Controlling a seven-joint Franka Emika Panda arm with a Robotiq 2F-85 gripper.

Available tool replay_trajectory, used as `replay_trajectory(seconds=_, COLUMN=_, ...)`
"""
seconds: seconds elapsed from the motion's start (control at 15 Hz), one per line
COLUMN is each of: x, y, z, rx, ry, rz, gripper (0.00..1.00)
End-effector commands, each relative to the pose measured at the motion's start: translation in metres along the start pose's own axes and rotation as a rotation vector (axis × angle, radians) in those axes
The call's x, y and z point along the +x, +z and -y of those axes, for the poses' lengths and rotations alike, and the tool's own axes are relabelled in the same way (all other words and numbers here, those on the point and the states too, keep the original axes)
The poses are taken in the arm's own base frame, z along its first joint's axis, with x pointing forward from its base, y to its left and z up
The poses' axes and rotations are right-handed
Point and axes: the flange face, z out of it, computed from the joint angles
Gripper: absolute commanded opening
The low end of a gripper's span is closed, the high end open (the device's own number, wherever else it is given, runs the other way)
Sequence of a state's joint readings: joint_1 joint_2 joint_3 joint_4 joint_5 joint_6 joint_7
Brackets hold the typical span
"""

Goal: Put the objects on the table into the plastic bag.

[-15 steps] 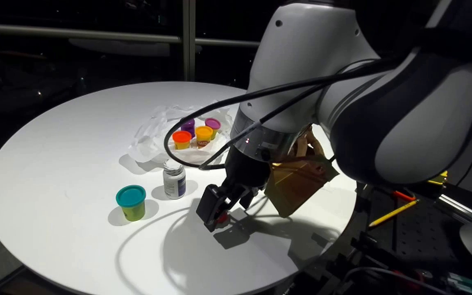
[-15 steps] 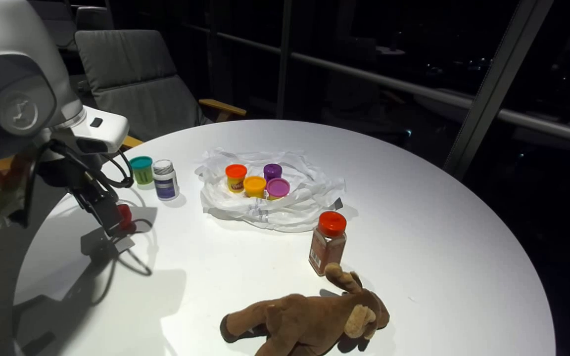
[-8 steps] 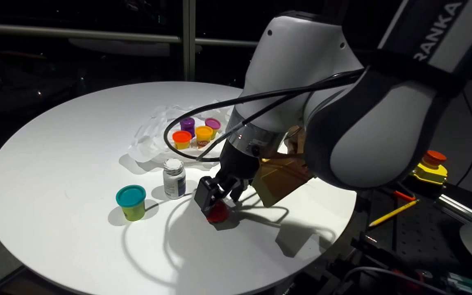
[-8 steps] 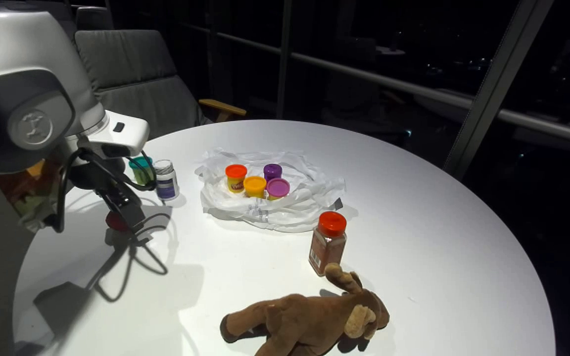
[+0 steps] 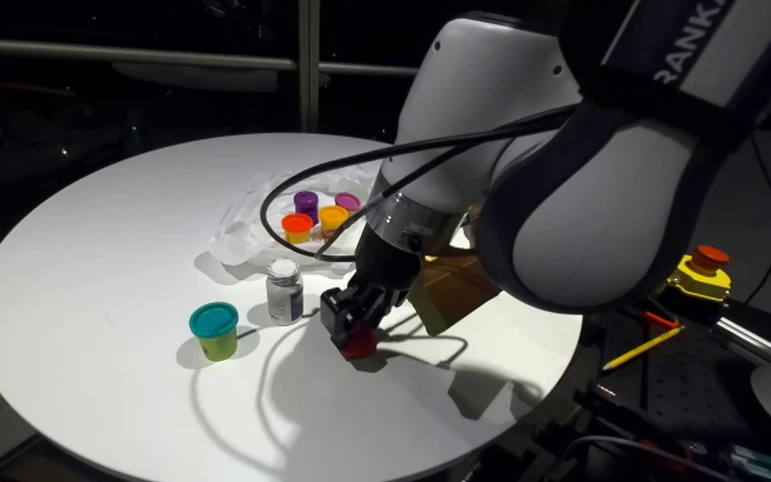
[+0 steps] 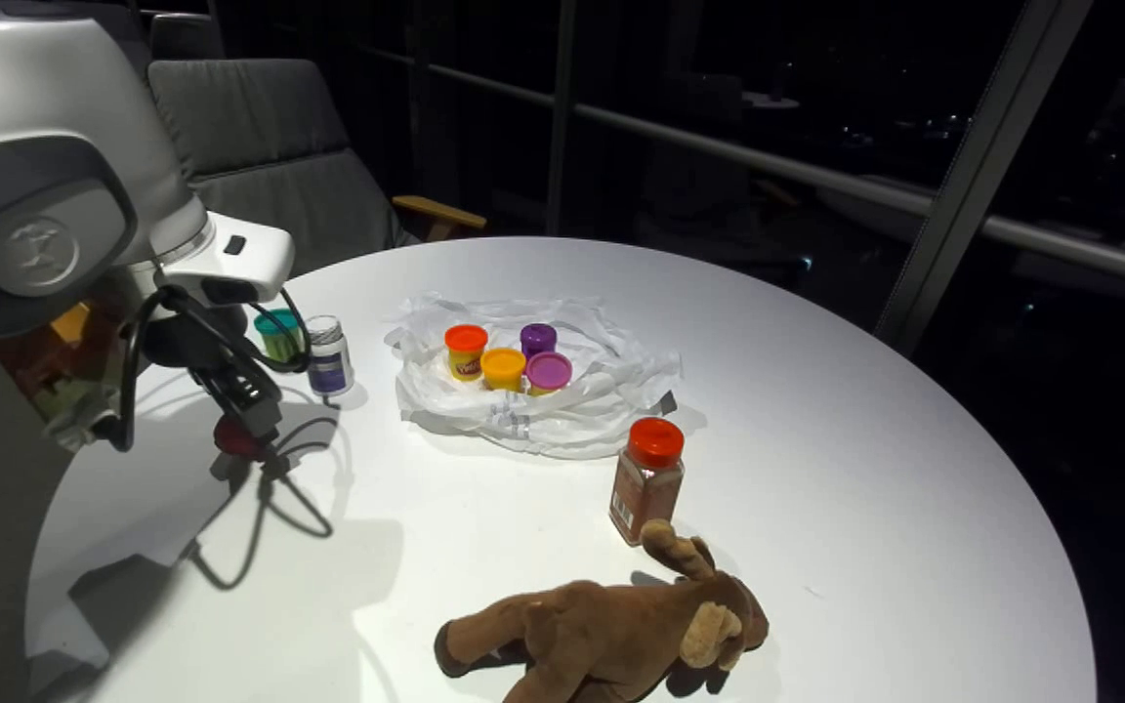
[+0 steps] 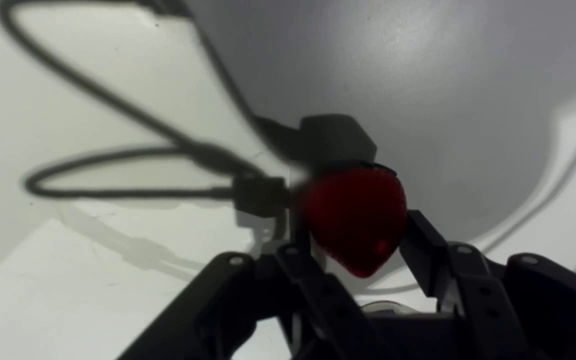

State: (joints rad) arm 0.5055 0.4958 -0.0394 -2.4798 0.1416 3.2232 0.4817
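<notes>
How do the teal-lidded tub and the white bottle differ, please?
Colour: the tub has a teal lid over a green body; the bottle is white with purple on its label. Shape: the tub is broad and widens to its lid, while the bottle is slimmer and narrows to its cap. Both stand upright on the table, outside the bag.

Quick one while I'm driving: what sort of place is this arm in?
Most likely an office or lab lounge, probably after dark: there's a grey padded armchair with wooden arms, a dark metal-framed window wall showing small lights, and a yellow-bodied emergency-stop button.
</notes>
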Motion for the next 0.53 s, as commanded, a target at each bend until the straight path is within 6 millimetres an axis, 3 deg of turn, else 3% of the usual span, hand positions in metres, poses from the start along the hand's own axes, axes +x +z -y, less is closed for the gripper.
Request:
replay_trajectory(seconds=0.0, x=0.028, y=-0.039, z=0.008, rx=0.002, ry=0.017, rz=-0.089, gripper=0.24)
replay_trajectory(seconds=0.2, x=0.074, y=-0.067, z=0.006, rx=-0.027, ry=0.042, rz=-0.194, gripper=0.24)
replay_trajectory(seconds=0.47, x=0.149, y=-0.082, z=-0.003, rx=-0.077, ry=0.111, rz=-0.273, gripper=0.24)
